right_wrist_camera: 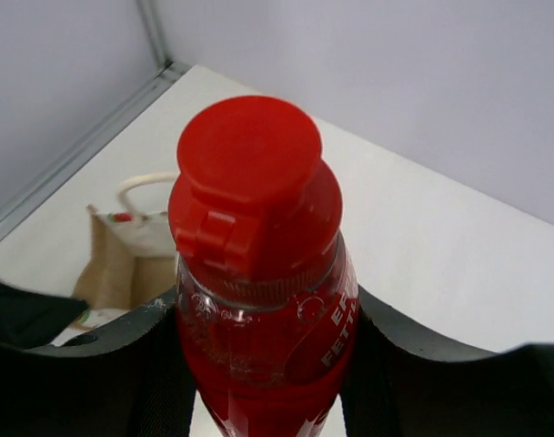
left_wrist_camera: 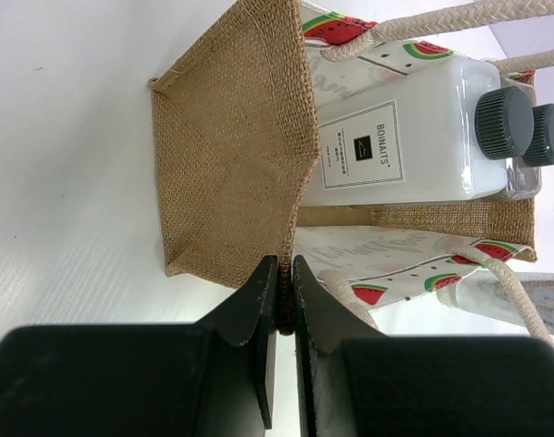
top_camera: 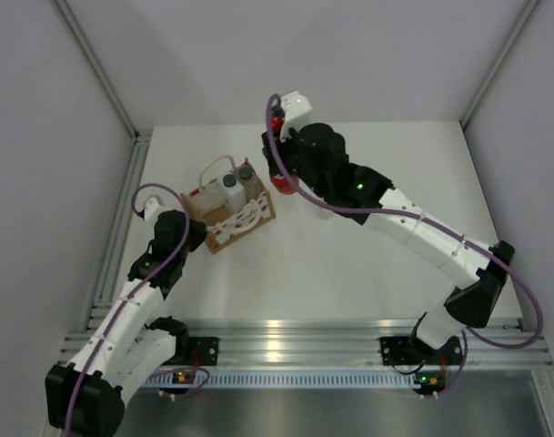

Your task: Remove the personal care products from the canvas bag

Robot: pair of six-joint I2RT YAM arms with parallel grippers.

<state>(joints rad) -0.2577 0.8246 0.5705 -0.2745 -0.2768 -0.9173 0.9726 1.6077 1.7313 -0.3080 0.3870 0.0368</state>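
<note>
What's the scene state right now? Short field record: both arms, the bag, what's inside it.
left fingers: shut, pinching the burlap edge of the canvas bag
right fingers: clamped on the red bottle, which is clear of the bag
canvas bag: upright on the table, top open
in bag: white BONAITS bottle; second dark-capped bottle behind it
</note>
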